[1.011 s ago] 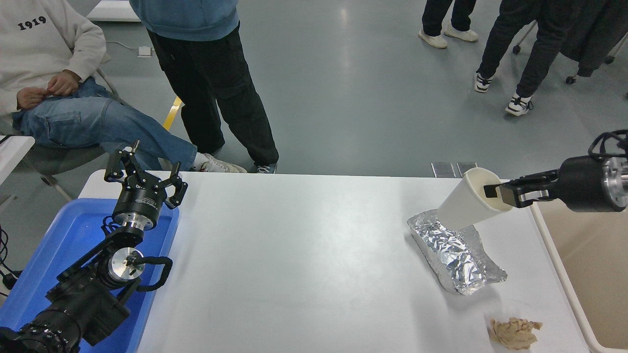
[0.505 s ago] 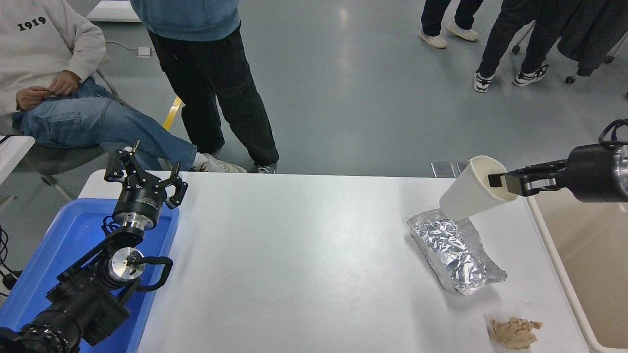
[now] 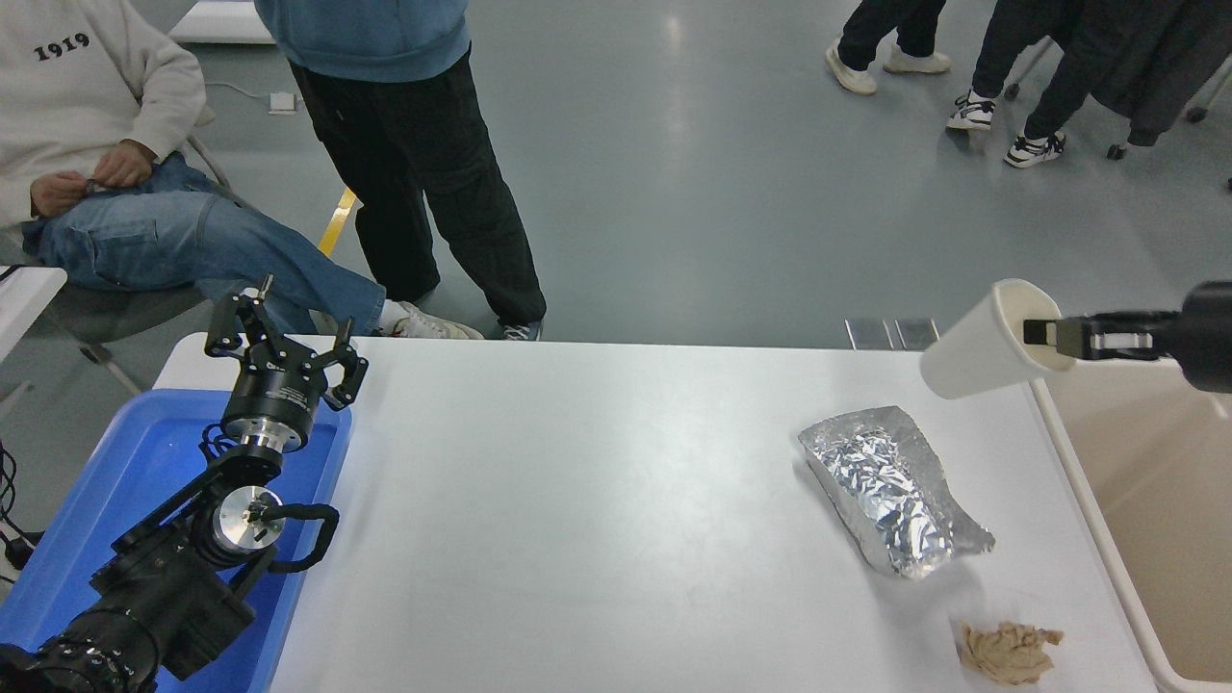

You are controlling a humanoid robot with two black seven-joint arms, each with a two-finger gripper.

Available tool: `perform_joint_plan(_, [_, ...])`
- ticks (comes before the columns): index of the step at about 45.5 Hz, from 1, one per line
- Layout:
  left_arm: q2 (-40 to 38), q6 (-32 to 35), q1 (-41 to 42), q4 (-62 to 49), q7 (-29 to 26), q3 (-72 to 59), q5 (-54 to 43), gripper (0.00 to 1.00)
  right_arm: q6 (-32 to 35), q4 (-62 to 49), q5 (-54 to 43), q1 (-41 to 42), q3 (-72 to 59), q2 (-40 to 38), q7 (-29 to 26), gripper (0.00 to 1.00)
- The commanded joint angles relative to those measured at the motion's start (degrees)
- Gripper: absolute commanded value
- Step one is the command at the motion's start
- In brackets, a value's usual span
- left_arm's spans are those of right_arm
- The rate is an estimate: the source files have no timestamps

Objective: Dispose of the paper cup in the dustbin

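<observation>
Since one second ago, right end effector (image 3: 1039,333) has lifted the small white tapered paper cup (image 3: 982,344) up and rightward — off the crumpled silver foil packet (image 3: 890,500). Pinching the rim, cup tilted, held over the table's right edge beside the large beige rectangular dustbin (image 3: 1068,481). Judgement: carry continues — release not yet due. Left end effector (image 3: 281,345) parked, spread, over the blue plastic tray (image 3: 115,491).
</observation>
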Motion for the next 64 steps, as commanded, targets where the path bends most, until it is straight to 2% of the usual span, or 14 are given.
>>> perform_joint_plan(1, [0.0, 0.0, 0.0, 0.0, 0.0, 0.0, 0.0, 1.0, -2.7, -8.0, 2.3, -13.6, 11.2, 0.6, 0.6, 0.0])
perform_joint_plan(8, [0.0, 0.0, 0.1, 0.0, 0.0, 0.0, 0.0, 1.0, -4.9, -14.2, 3.5, -17.6, 13.6, 2.4, 0.6, 0.0])
perform_joint_plan(16, [0.0, 0.0, 0.1, 0.0, 0.0, 0.0, 0.0, 1.0, -5.7, -25.8, 14.0, -23.2, 13.6, 6.2, 0.6, 0.0])
perform_joint_plan(38, [0.0, 0.0, 0.0, 0.0, 0.0, 0.0, 0.0, 1.0, -5.1, -65.0, 27.0, -38.2, 13.1, 27.1, 0.3, 0.0])
perform_joint_plan(48, [0.0, 0.0, 0.0, 0.0, 0.0, 0.0, 0.0, 1.0, -5.5, -72.8, 32.3, -42.1, 13.1, 32.1, -0.5, 0.0])
perform_joint_plan(53, [0.0, 0.0, 0.0, 0.0, 0.0, 0.0, 0.0, 1.0, -5.5, -76.2, 35.8, -43.9, 13.5, 34.1, -3.1, 0.0])
perform_joint_plan(60, [0.0, 0.0, 0.0, 0.0, 0.0, 0.0, 0.0, 1.0, -5.6, -76.5, 45.8, -45.9, 13.5, 35.5, -8.0, 0.0])
perform_joint_plan(64, [0.0, 0.0, 0.0, 0.0, 0.0, 0.0, 0.0, 1.0, -5.7, -76.5, 48.9, -46.6, 13.6, 36.5, -8.7, 0.0])
